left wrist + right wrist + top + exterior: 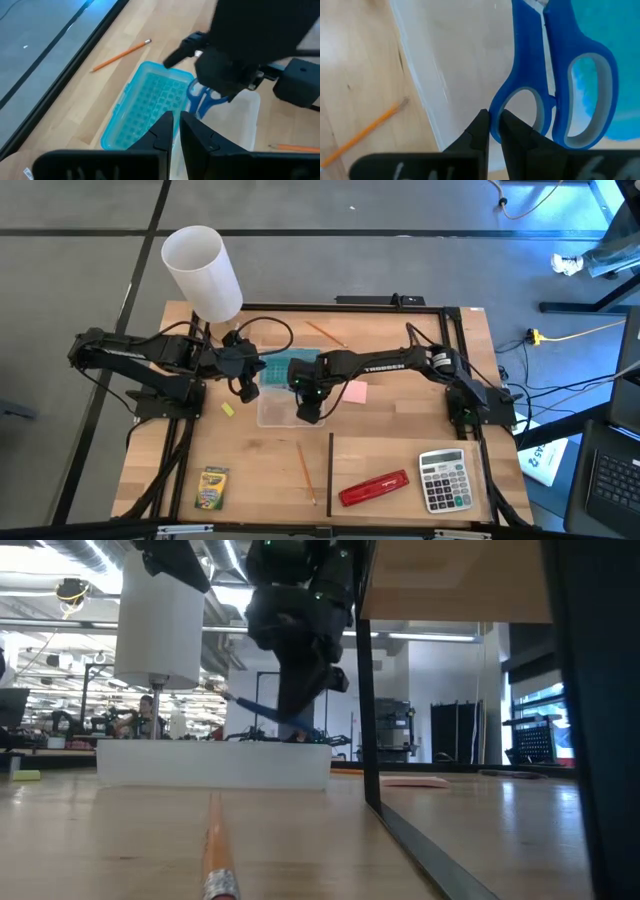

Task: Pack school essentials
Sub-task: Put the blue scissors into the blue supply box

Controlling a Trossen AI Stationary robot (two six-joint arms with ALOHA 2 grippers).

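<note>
**Right hand grips blue scissors over the clear case**

From above, a wooden bench (400, 465) carries two dark arms meeting at its middle, over a clear plastic case (275, 405) with a turquoise lid (283, 370) open beside it. A white cylinder (203, 272) stands at the far left corner. Only this view shows the near edge: a grey calculator (444, 479), a red stapler (374, 488) and the yellow-green crayon box (211, 488), its printing too small to read. "TROSSEN" is faintly legible on the right arm.

The right wrist view shows the grip most closely: the right hand (491, 131), fingers nearly together, pinches a loop of the blue-handled scissors (555, 90), grey-lined inside, above the case.

The left hand (175, 131), fingers nearly closed and empty, hovers over the lid.

Orange pencils (305, 471) lie scattered; a pink sticky-note pad (354, 392) sits right of the case, a tiny yellow eraser (227, 410) left.
</note>
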